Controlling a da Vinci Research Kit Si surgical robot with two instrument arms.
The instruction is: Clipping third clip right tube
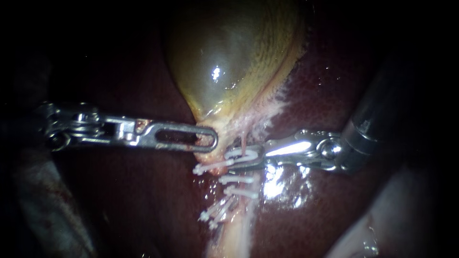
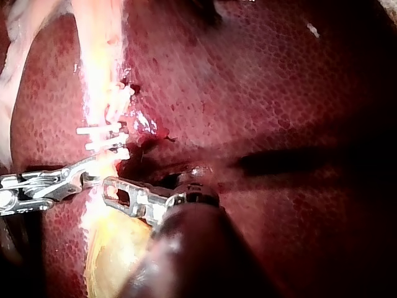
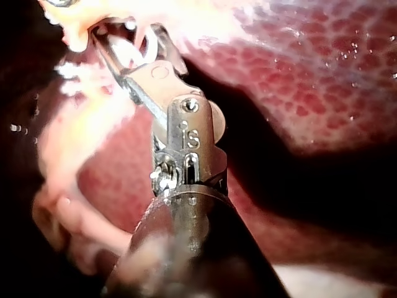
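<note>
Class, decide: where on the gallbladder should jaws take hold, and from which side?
Best the narrow neck of the gallbladder, from the left, where the left instrument grips it. There it tapers to a pinchable fold. The body is swollen and taut, and the right instrument with its clip fills the right.

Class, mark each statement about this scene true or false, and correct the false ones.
1. The right instrument holds a white clip between its jaws at the tube. True.
2. The tube is otherwise bare. False: several set clips already sit across it, further from the gallbladder than the held one.
3. The left instrument has its tip at the gallbladder's narrow end. True.
4. The two instruments cross each other. False: they come in from opposite sides and their tips stay apart.
</note>
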